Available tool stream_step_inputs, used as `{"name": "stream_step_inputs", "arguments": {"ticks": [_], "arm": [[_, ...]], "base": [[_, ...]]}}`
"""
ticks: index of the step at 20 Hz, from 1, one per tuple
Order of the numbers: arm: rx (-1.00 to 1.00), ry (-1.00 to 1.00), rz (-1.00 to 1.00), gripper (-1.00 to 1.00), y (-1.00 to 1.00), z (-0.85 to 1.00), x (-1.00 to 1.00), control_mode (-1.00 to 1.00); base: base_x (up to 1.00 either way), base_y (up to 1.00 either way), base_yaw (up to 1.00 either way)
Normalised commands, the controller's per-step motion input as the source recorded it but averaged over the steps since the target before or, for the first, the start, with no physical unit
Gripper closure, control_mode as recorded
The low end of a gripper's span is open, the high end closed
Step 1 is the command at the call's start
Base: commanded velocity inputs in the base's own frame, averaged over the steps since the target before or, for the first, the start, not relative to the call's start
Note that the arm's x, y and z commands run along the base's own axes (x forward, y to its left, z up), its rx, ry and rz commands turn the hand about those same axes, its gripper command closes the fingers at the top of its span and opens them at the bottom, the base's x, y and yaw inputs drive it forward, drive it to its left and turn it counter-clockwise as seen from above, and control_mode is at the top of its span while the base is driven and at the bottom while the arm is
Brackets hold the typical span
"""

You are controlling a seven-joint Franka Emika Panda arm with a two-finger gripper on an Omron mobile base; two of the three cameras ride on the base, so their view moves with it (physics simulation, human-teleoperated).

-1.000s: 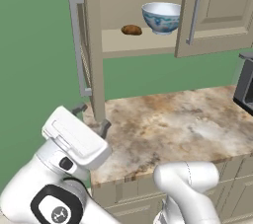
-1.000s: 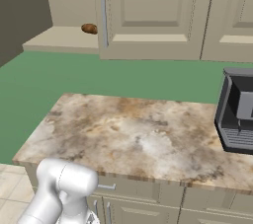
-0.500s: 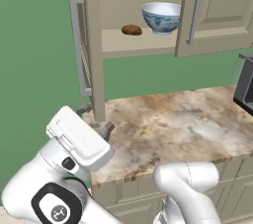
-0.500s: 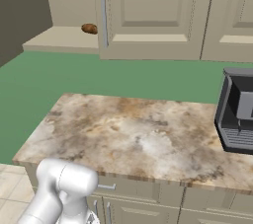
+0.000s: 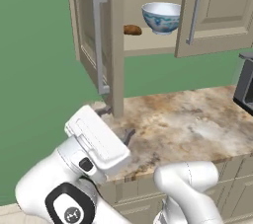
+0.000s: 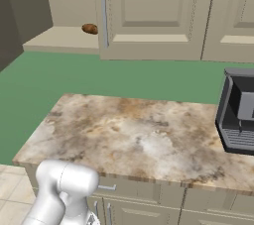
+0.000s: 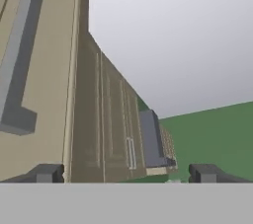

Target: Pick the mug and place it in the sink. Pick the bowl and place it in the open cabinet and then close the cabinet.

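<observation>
Brown lump (image 5: 132,30) on shelf; dark appliance (image 6: 237,119) on countertop (image 6: 134,137).

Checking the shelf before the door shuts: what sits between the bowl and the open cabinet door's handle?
In the left base view, a small brown lump lies on the shelf between the bowl and the open door's handle.

The cabinet (image 5: 148,16) is cut off by the top edge in the left base view, and its right door (image 5: 217,11) is clipped at the right. The bowl (image 5: 161,17) is partly screened by that door's edge. The brown lump (image 6: 90,28) is half hidden behind a closed door in the right base view (what it is cannot be told). The dark appliance (image 6: 237,117) is clipped at the right. The claw (image 7: 126,173) is cropped to its fingertips (image 7: 47,173).
</observation>
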Motion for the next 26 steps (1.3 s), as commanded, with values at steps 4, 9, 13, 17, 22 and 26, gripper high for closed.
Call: {"name": "stream_step_inputs", "arguments": {"ticks": [4, 9, 13, 17, 22, 26], "arm": [[0.06, 0.05, 0.0, -1.0, -0.54, 0.27, 0.31, -1.0], [0.11, 0.07, 0.03, -1.0, -0.62, 0.27, 0.19, -1.0], [0.14, 0.03, 0.1, -1.0, -0.73, 0.09, 0.0, -1.0], [0.15, 0.07, 0.16, -1.0, -0.76, 0.0, 0.01, -1.0], [0.1, 0.13, 0.18, -1.0, -0.63, 0.0, 0.24, -1.0], [0.04, 0.15, 0.17, -1.0, -0.3, -0.02, 0.55, -1.0]], "base": [[0.0, 0.0, 0.0], [0.0, 0.0, 0.0], [0.0, 0.0, 0.0], [0.0, 0.0, 0.0], [0.0, 0.0, 0.0], [0.0, 0.0, 0.0]]}}
